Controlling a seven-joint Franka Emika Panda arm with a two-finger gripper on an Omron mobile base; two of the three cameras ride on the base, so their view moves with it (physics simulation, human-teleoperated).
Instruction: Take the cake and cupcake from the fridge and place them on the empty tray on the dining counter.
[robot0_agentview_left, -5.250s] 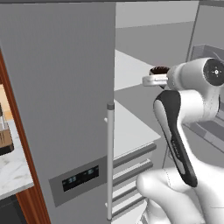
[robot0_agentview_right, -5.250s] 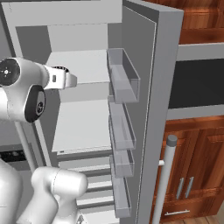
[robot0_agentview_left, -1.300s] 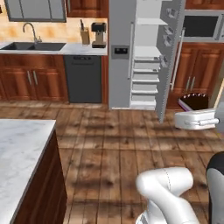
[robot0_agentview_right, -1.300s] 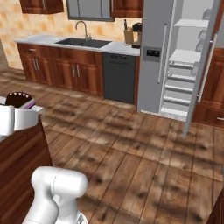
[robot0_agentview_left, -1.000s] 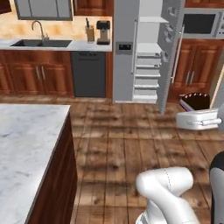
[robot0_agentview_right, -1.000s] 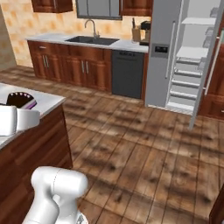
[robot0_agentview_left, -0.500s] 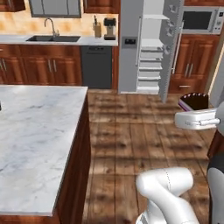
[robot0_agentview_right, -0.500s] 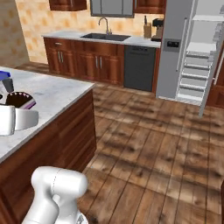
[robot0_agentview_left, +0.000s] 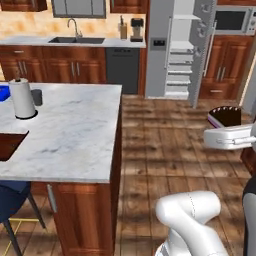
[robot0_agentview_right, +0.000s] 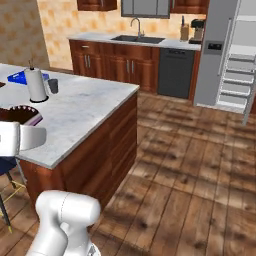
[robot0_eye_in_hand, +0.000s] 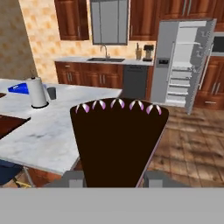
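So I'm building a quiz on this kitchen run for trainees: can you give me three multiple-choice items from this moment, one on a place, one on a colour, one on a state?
1. Where does the white paper towel roll stand?
A. on the marble-topped island counter
B. on the wall counter by the sink
C. on the wooden floor

2. What colour is the decoration along the top edge of the dark-brown cake slice?
A. green
B. pink and white
C. yellow

3. How is the tall grey fridge?
A. both doors shut
B. right door open, shelves showing
C. lying on its side

Answers:
1 A: the paper towel roll stands on the island counter, beside a small grey cup.
2 B: the hand view shows pink-and-white dabs along the cake slice, held in the gripper.
3 B: the fridge has its door swung out and white shelves visible.
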